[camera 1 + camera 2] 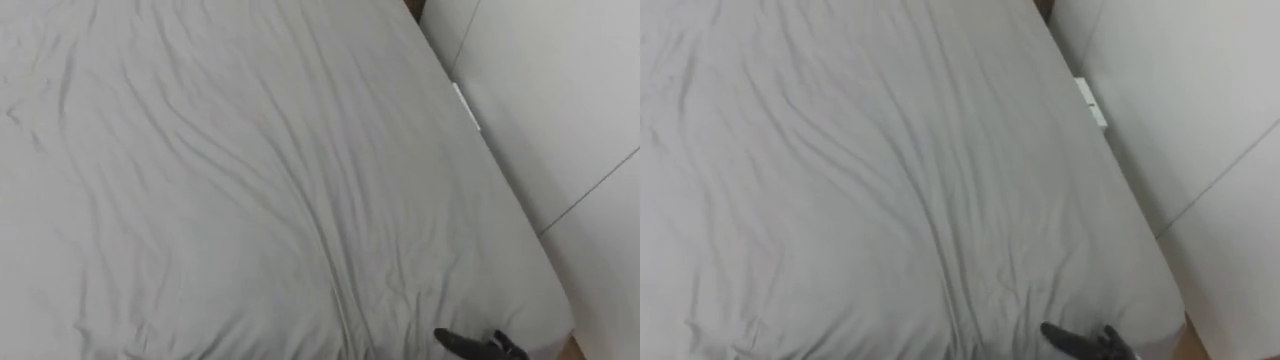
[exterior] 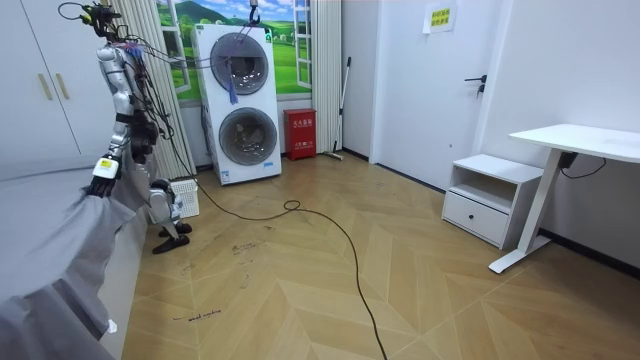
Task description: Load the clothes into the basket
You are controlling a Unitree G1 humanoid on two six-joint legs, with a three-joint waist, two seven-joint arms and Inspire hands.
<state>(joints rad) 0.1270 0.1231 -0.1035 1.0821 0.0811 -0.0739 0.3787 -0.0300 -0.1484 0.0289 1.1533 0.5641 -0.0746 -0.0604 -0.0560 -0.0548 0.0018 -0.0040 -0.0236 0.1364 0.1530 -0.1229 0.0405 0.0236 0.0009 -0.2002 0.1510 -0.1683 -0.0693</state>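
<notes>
Right hand [image 1: 478,345] at bed [image 1: 250,180] edge, white panels [image 1: 560,90] close

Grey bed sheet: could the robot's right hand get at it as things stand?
Probably yes. The right hand shows at the lower edge over the grey bed sheet, near the bed's corner, with nothing between them. Whether it touches the sheet I cannot tell.

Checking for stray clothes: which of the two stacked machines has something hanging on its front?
The upper machine: a blue strip hangs down from its round door, while the lower machine shows nothing on its door.
</notes>
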